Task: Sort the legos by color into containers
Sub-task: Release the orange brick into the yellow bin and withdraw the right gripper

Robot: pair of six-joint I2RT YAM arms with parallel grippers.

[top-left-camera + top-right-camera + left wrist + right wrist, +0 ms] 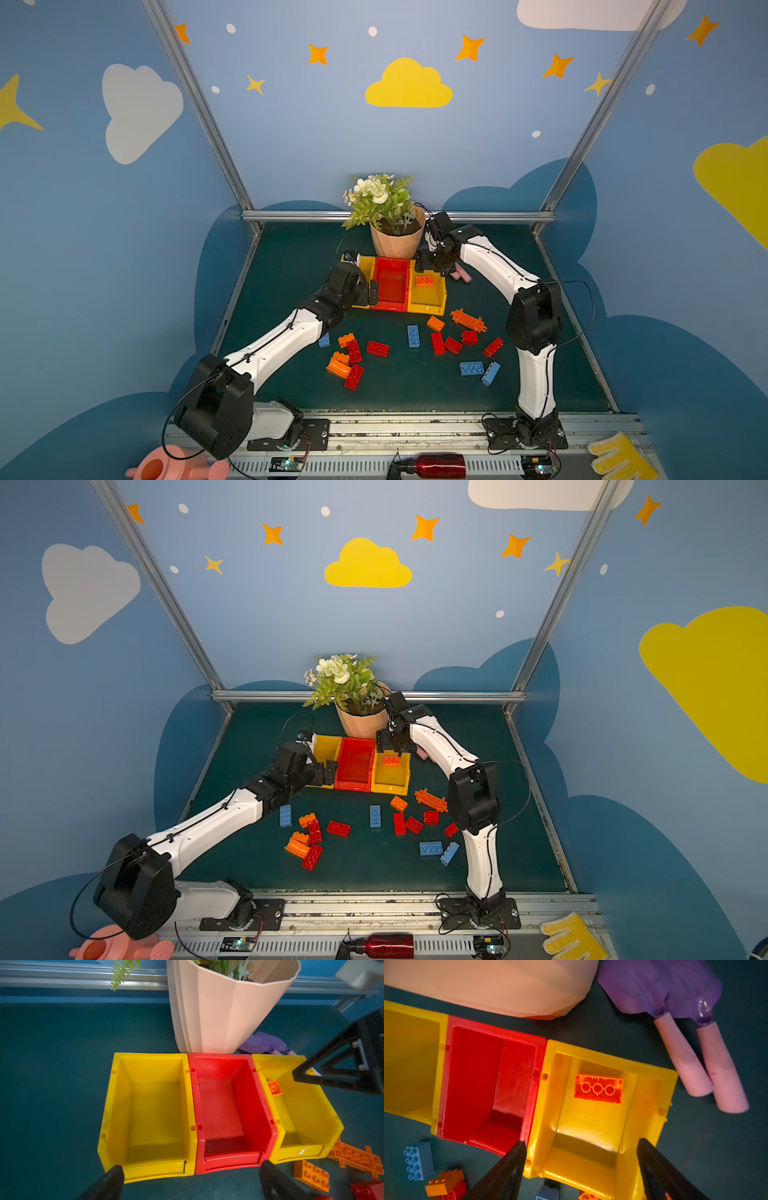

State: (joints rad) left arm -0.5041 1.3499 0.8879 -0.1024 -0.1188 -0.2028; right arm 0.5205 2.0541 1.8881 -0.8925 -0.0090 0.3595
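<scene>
In both top views the left gripper (371, 293) and the left arm (274, 349) cover the near end of the left yellow bin (368, 268); in a top view that arm also hides part of a blue brick (324, 340); the right arm (494, 266) hides most of the toy shovels (462, 274), so only pink handle ends show; a red brick (451, 830) sits half behind the same arm; in the left wrist view the fingers (112, 1180) are blurred and cut by the frame edge, the flower pot (218, 1012) is cut off at its top, and the left wall of the right yellow bin (307, 1115) hides part of the orange brick (275, 1088); in the right wrist view the right gripper (581, 1141) shows only its finger ends, and the left yellow bin and the blurred pot run out of frame.
</scene>
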